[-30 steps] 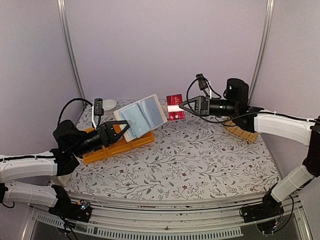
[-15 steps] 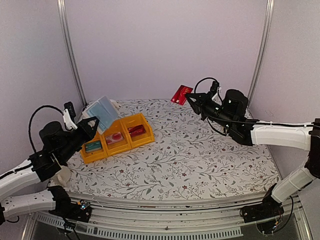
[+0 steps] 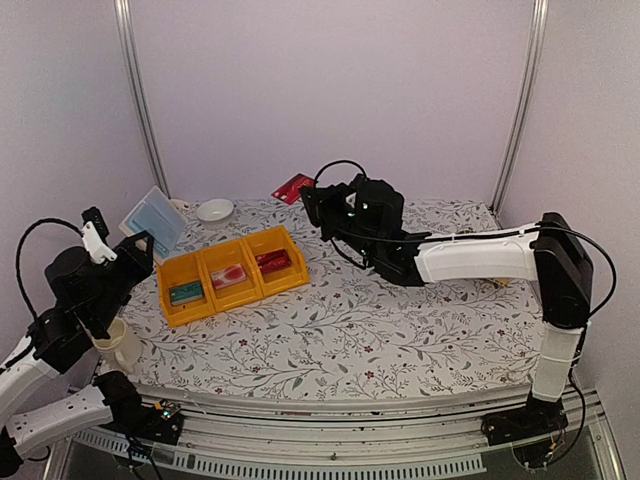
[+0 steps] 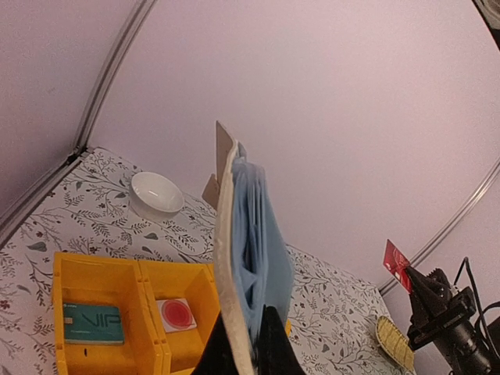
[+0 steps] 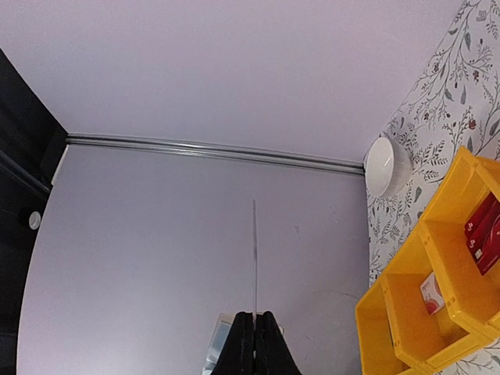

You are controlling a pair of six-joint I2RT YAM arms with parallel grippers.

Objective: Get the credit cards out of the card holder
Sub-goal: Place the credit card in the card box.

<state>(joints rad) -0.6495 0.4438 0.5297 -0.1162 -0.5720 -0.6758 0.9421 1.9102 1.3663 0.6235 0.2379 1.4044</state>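
Presently, in the top view, the left gripper (image 3: 141,246) is clamped on the lower edge of the card holder (image 3: 152,218). It holds the holder raised at the far left of the table (image 3: 400,330), just left of the yellow bins (image 3: 240,292). The right gripper (image 3: 311,196) is closed on a red card (image 3: 293,187), held in the air at the far side, beyond the bins and well apart from the holder. The bins contain a teal card (image 3: 186,292) in the near-left compartment, a pink card (image 3: 231,273) in the middle and red cards (image 3: 272,261) in the far-right one. A white bowl (image 3: 214,210) stands behind them. The left wrist view shows the holder edge-on and upright, its blue leaves bunched against the pale cover and the jaws pinching its bottom edge. Whether any cards are inside cannot be told. A straw basket (image 4: 394,344) lies to the right. The right wrist view shows the card as a thin line rising from closed fingertips (image 5: 245,332), gripped squarely. Assessment: the step in hand is delivery of the red card. Recommended: bring it over the far-right compartment, tip it flat, lower it inside the walls before parting the jaws, and stay clear of the partition.
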